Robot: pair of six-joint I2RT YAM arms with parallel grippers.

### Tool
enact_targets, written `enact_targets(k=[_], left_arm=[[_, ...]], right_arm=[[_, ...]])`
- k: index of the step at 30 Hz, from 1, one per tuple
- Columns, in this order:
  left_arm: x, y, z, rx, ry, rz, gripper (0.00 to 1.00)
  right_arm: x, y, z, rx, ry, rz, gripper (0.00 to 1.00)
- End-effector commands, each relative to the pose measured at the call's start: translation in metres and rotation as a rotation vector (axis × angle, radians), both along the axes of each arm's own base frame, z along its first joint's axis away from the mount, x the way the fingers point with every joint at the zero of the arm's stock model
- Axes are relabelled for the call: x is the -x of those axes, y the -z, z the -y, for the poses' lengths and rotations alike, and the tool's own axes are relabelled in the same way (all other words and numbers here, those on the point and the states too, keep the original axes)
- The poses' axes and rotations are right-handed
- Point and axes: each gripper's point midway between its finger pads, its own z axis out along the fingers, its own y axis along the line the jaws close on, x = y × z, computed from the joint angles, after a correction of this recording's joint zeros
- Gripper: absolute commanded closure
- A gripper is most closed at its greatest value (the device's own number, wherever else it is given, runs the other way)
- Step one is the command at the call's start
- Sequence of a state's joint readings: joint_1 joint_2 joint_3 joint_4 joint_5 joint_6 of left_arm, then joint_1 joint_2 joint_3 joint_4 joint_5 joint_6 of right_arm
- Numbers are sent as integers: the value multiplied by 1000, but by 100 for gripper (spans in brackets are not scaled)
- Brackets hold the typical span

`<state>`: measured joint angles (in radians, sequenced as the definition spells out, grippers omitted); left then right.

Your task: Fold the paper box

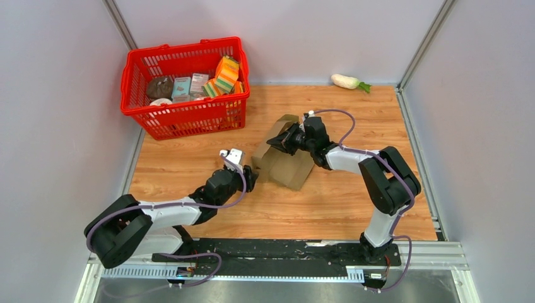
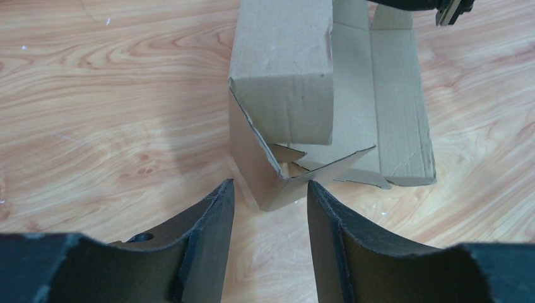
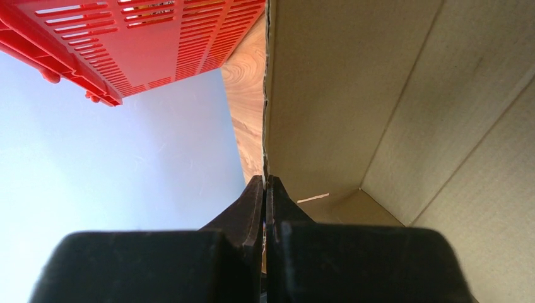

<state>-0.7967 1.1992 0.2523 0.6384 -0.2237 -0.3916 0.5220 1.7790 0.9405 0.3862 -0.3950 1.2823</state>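
The paper box point(image 1: 287, 158) sits mid-table on the wooden table point(image 1: 328, 196), partly folded: one wall stands up, and other panels lie flat.

The right gripper point(image 1: 282, 142) is in at the far side of it. In the wrist view its jaws are pinched tight together at point(image 3: 265, 183), with the thin edge of a cardboard wall point(image 3: 391, 95) running straight down between them. That is a grip on the box.

The left gripper point(image 1: 251, 177) is low at the near-left corner. From its own camera the two fingers point(image 2: 208, 233) stand moderately apart, holding nothing. A corner of the box point(image 2: 284, 69) points right at the gap, just ahead of the tips. I cannot tell whether it touches them.

A red basket point(image 1: 135, 82) of groceries sits at the far left, well apart from the box. A white radish point(image 1: 346, 81) lies by the back wall.
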Motion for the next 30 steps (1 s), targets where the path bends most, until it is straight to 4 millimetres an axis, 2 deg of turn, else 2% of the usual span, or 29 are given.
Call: enact_targets(k=[1, 3, 8, 11, 15, 19, 21, 24, 27, 30], left_arm=[[-18, -26, 12, 85, -53, 52, 47], [-20, -21, 9, 80, -86, 43, 48], [-25, -26, 5, 115, -148, 65, 50], [-27, -35, 8, 146, -149, 77, 46], [-32, -35, 14, 136, -152, 76, 45], [-40, -38, 9, 117, -213, 97, 49], [-42, -40, 7, 118, -238, 103, 56], [-43, -42, 2, 130, -266, 105, 58], [-42, -38, -3, 125, -301, 101, 57], [-42, -38, 7, 115, -273, 103, 55]], right_arm=[[-10, -17, -4, -41, 11, 22, 99], [-11, -18, -5, -50, 17, 7, 99], [-11, -17, -7, -61, 28, -34, 100], [-11, -14, -5, -51, 37, -51, 100], [-5, -7, -8, -74, 55, -118, 100], [-1, 1, -8, -66, 82, -175, 100], [-1, 6, -8, -45, 87, -194, 100], [0, 9, -7, -29, 92, -199, 100], [1, 14, -6, -11, 96, -207, 100], [2, 16, -6, -15, 109, -222, 100]])
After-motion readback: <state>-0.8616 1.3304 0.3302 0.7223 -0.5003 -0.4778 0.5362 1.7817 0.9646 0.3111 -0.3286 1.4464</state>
